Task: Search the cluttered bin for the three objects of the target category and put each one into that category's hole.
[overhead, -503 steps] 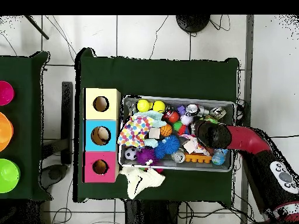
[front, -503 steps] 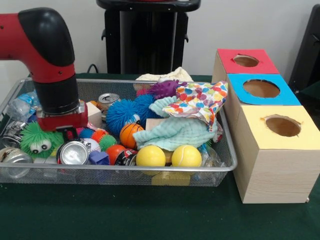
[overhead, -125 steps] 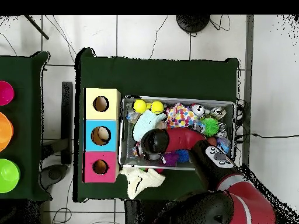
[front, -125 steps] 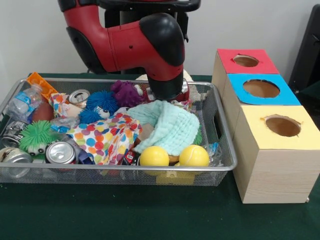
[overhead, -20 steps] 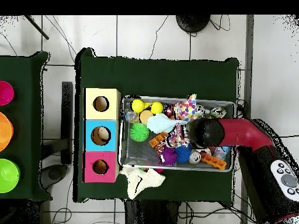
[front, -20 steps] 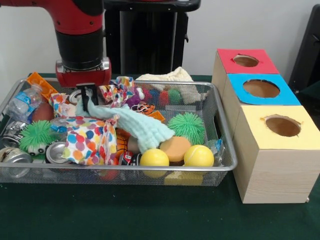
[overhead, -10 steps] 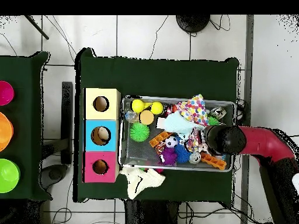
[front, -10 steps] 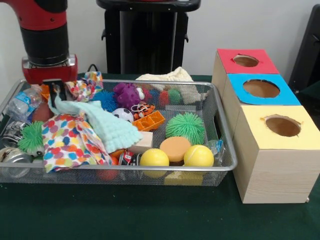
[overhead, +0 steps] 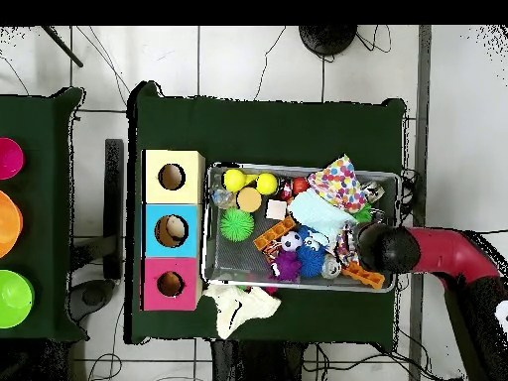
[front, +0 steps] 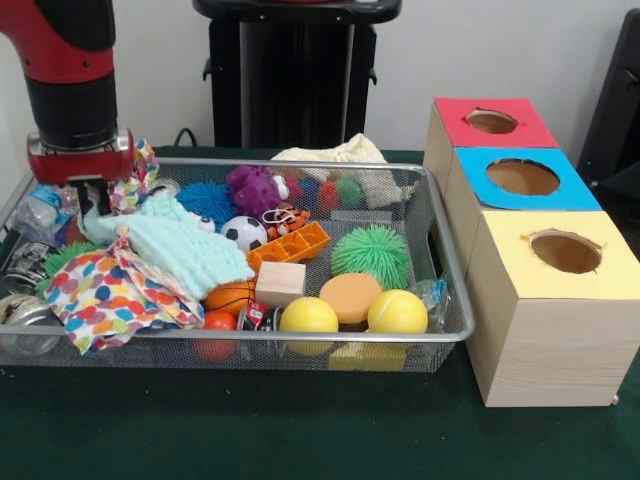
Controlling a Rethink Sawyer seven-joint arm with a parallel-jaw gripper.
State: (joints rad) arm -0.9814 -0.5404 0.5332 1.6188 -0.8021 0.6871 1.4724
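My gripper (front: pixel 90 197) hangs over the left end of the wire mesh bin (front: pixel 300 340), shut on a corner of the mint green cloth (front: pixel 175 250). That cloth trails rightward over a polka-dot cloth (front: pixel 100 295). Uncovered in the bin are two yellow balls (front: pixel 308 315) (front: pixel 397 311), an orange disc (front: pixel 350 296), a green spiky ball (front: pixel 372 250), a wooden block (front: pixel 281 283), a soccer ball (front: pixel 243 232) and a basketball (front: pixel 230 297). In the overhead view the arm's wrist (overhead: pixel 382 248) hides the gripper; the mint green cloth (overhead: pixel 316 213) lies beside it.
Right of the bin stand three boxes with round holes: red (front: pixel 492 122), blue (front: pixel 522 177) and yellow (front: pixel 565 252). A cream cloth (front: pixel 330 152) lies behind the bin. Cans and a plastic bottle (front: pixel 40 212) crowd the bin's left end.
The gripper has moved left along the bin, dragging the mint cloth and the polka-dot cloth with it. The basketball has come into view.
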